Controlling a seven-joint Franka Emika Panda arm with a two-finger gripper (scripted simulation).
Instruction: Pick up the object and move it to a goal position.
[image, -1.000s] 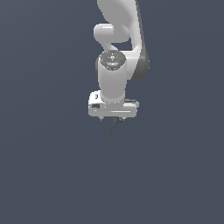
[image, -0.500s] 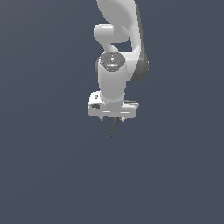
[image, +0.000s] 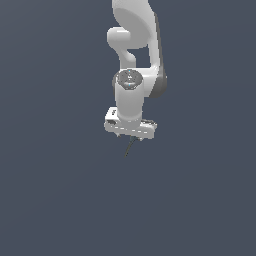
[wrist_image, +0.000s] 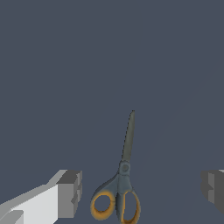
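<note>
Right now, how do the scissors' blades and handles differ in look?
In the wrist view the scissors lie between the open gripper fingers, touching neither.
1. The blades are dark grey; the handles are orange-yellow.
2. The blades are straight, thin and closed together; the handles are two rounded loops side by side.
They share the same pivot. In the exterior view the scissors are only a dark sliver.
</note>
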